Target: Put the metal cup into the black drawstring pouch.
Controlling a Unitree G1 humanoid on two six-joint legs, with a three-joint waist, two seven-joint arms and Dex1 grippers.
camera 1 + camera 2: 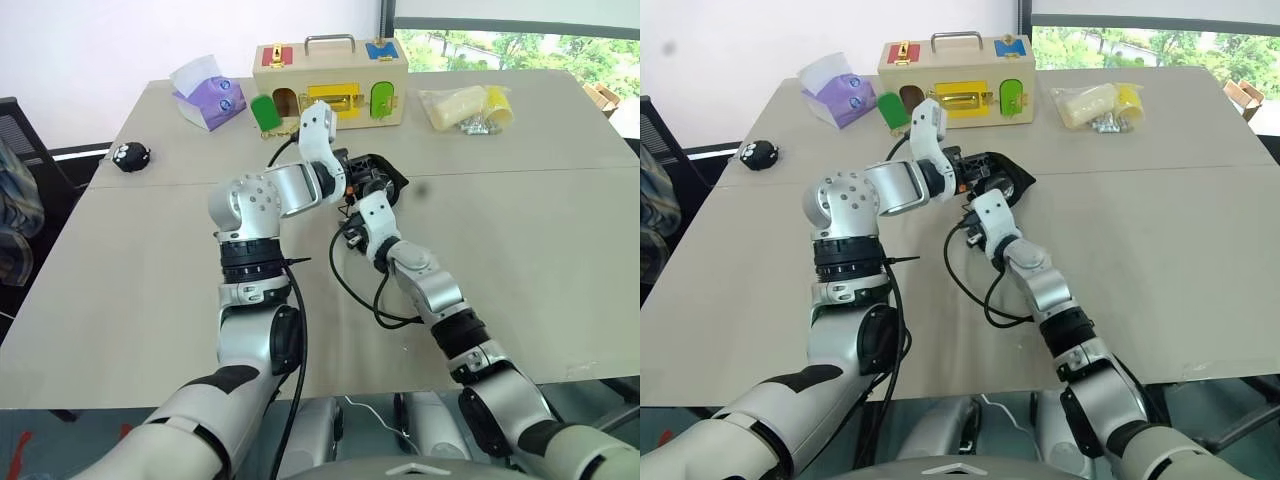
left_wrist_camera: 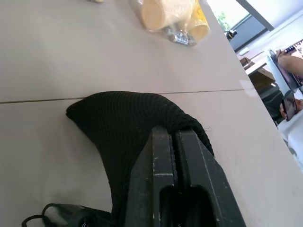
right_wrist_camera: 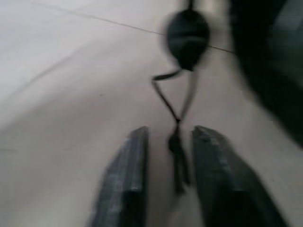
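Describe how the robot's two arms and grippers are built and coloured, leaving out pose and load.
Both arms are silver-grey metal segments with black joint rings and white wrist housings. The left arm has a round perforated silver joint cap; the right arm is built the same. Black cables loop alongside each. The left gripper has two flat matte-black fingers, and the right gripper two dark tapered fingers.

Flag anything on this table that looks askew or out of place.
The black drawstring pouch is lifted at one end, pinched by the shut left gripper, so it peaks instead of lying flat. Its cord trails loose between the right gripper's fingers. Toward the table's far right edge, a clear bag of yellow items lies slumped.
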